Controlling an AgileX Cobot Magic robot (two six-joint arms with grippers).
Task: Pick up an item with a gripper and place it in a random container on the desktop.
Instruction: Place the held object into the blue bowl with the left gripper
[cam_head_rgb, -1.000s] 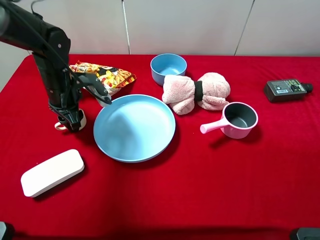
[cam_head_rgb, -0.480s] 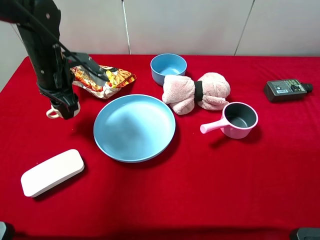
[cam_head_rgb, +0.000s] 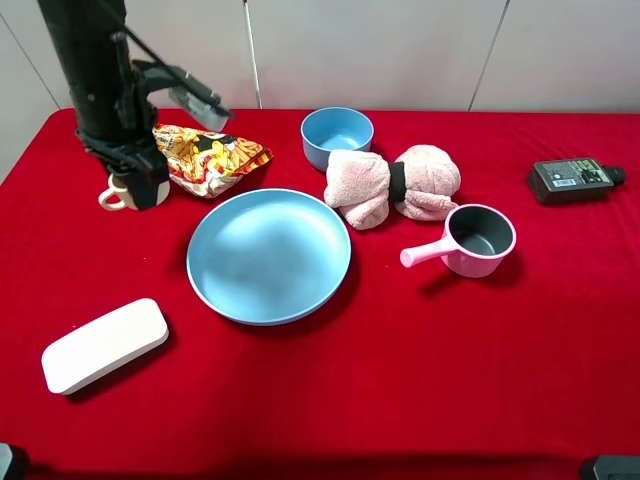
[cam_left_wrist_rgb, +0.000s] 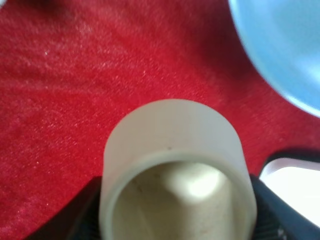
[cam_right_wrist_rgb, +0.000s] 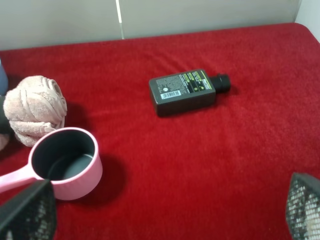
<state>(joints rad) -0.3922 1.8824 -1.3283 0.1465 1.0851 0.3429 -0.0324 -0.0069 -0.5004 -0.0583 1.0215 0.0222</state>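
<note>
- Lifted since a second ago, the cup (cam_head_rgb: 113, 193) now hangs in our left gripper (cam_head_rgb: 140, 188), clear of the cloth (cam_head_rgb: 400, 400) near the left edge, jaws pinching its wall.
- We judge that the smooth wall could slip, or the cup could clip the bag (cam_head_rgb: 205, 155) on the way across.
- Our bowl (cam_head_rgb: 337, 135) sits at the far edge, just beside the towel (cam_head_rgb: 395, 185); a loose drop might land there instead.
- Left wrist view shows the cup's empty inside; only the high view shows its handle.
- Our right gripper (cam_right_wrist_rgb: 165, 212) hangs spread and empty on the right side.

L gripper (cam_head_rgb: 138, 188) clamps cup (cam_left_wrist_rgb: 172, 135); R gripper (cam_right_wrist_rgb: 165, 210) jaws apart.
</note>
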